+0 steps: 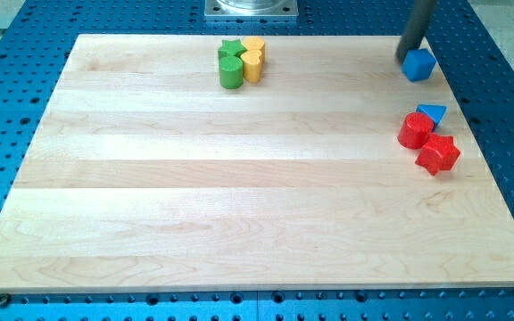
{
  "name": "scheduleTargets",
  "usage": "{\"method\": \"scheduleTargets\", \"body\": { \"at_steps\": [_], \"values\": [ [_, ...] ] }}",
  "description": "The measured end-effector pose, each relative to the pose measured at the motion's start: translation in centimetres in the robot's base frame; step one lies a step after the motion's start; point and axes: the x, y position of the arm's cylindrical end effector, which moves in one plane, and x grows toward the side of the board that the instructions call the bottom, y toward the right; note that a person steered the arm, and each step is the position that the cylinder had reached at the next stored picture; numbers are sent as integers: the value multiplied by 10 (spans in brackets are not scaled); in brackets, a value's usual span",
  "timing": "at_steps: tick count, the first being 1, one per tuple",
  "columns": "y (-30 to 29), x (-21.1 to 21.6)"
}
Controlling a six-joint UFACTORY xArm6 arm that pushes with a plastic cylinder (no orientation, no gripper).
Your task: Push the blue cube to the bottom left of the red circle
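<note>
The blue cube (419, 64) sits near the board's top right corner. My tip (404, 57) rests just left of it, touching or nearly touching its upper left side. The red circle (414, 130), a short red cylinder, lies lower down near the right edge, well below the cube. A blue triangle (432, 113) sits against the red circle's upper right. A red star (438, 153) sits against its lower right.
A cluster at the top middle holds a green star (230, 49), a green cylinder (231, 73), a yellow hexagon (254, 45) and a yellow heart (252, 65). The wooden board (239, 178) lies on a blue perforated table.
</note>
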Motion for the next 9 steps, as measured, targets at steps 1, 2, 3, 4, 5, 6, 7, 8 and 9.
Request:
{"method": "scheduleTargets", "body": {
  "at_steps": [1,2,3,4,5,6,7,8,9],
  "values": [
    [-25,58],
    [-25,28],
    [-27,-27],
    [16,-71],
    [46,-58],
    [71,-32],
    [44,21],
    [12,47],
    [-49,47]
  ]
}}
